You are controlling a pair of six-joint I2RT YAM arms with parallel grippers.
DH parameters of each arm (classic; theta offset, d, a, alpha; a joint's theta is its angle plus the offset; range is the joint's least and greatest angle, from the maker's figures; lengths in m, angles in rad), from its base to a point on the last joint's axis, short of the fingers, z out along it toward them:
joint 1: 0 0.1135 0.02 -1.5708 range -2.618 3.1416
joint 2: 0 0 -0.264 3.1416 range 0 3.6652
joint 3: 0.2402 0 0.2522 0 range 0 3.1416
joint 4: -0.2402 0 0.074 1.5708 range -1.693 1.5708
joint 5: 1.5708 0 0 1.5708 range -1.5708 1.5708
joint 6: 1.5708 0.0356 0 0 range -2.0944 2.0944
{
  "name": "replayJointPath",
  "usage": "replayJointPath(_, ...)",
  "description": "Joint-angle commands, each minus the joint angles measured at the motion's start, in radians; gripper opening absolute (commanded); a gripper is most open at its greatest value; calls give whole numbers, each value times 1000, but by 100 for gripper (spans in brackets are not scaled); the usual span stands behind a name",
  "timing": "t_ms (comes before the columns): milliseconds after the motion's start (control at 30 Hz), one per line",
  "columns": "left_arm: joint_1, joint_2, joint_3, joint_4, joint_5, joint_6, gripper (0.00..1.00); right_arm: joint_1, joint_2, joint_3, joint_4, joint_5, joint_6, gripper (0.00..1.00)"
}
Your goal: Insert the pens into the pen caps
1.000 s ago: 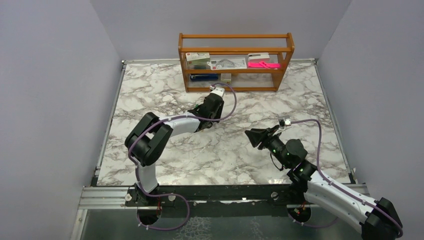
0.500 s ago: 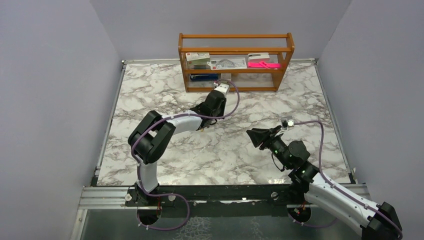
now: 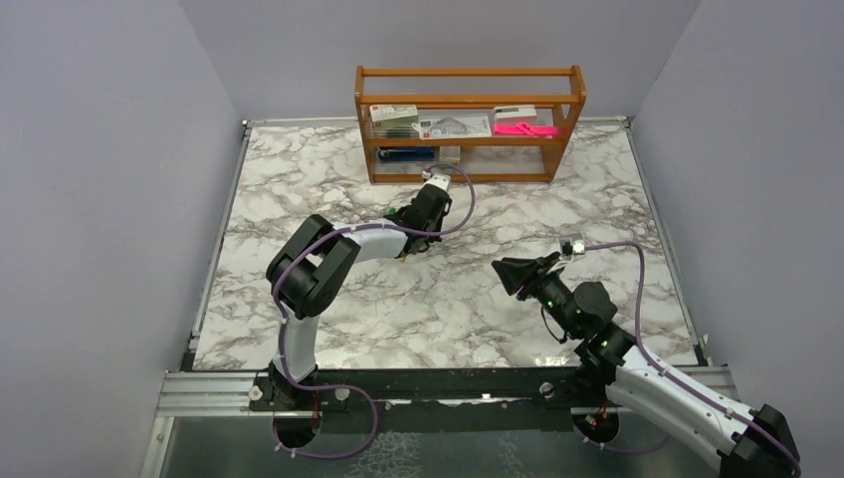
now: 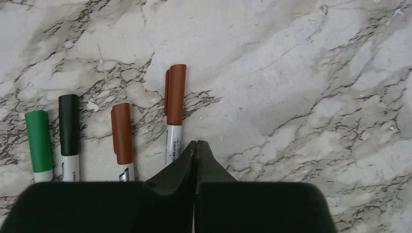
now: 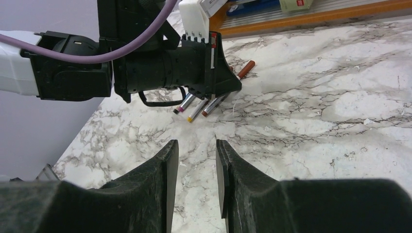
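Note:
Four pens lie side by side on the marble in the left wrist view, each with a cap on its far end: green cap (image 4: pixel 39 140), black cap (image 4: pixel 69 124), and two red-brown caps (image 4: pixel 121 132) (image 4: pixel 175 94). Their pale barrels (image 4: pixel 172 143) run under my left gripper (image 4: pixel 196 143), which is shut and empty, its tips just right of the rightmost pen. In the right wrist view the left gripper (image 5: pixel 228 82) hovers over the pens (image 5: pixel 194 111). My right gripper (image 5: pixel 197 145) is open and empty, well short of them. In the top view the pens are hidden under the left gripper (image 3: pixel 418 234).
A wooden rack (image 3: pixel 468 100) stands at the back holding boxes and a flat pink object (image 3: pixel 525 128). The right gripper (image 3: pixel 500 267) sits mid-table right. Grey walls enclose the marble table (image 3: pixel 299 169) on three sides.
The left arm's elbow has swung right and its wrist has shifted slightly over the pens. The right arm has barely moved. The left gripper has shut; the right one is still open.

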Motion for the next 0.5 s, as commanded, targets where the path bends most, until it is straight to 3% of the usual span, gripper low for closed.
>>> replayJointPath(0, 14, 28, 18, -34, -103, -10, 0, 5, -3, -15, -4, 16, 21, 33)
replayJointPath(467, 54, 15, -25, -30, -146, -44, 0, 6, 33, -19, 29, 2, 28, 30)
